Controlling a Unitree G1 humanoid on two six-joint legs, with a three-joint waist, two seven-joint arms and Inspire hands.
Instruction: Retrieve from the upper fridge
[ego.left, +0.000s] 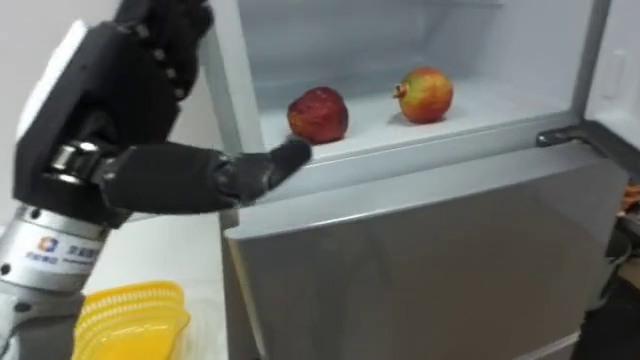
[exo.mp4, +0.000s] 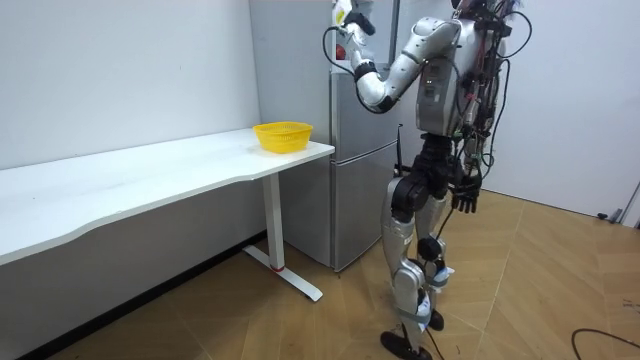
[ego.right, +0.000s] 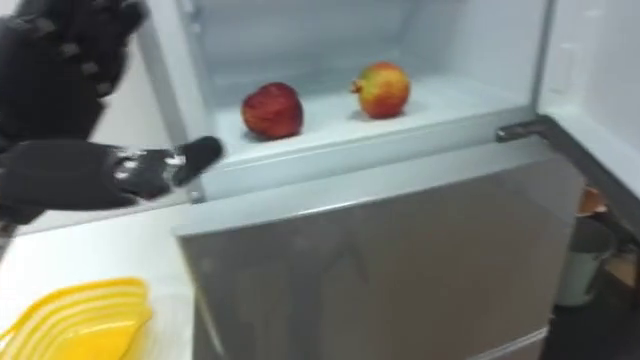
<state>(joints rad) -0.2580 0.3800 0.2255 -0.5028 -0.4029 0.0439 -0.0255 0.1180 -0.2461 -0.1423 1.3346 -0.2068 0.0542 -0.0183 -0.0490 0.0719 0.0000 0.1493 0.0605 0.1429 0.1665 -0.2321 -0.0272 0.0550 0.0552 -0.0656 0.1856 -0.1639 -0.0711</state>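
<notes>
Left eye view: your left hand (ego.left: 125, 125) is spread and empty, thumb tip just before the red fruit (ego.left: 318, 114) on the fridge shelf (ego.left: 475, 112); right hand (exo.mp4: 465, 197) hangs loose-fingered.

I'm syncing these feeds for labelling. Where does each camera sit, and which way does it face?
Left eye view: on the robot's head, looking down into the open upper fridge at a red fruit and a yellowish fruit; the left robot hand and forearm show.
Right eye view: beside it, same aim, same hand.
Room view: off in the room, facing fridge and table; robot from shoulders to feet, right robot hand hanging.
Shared: fridge and yellow basket appear in all three.
</notes>
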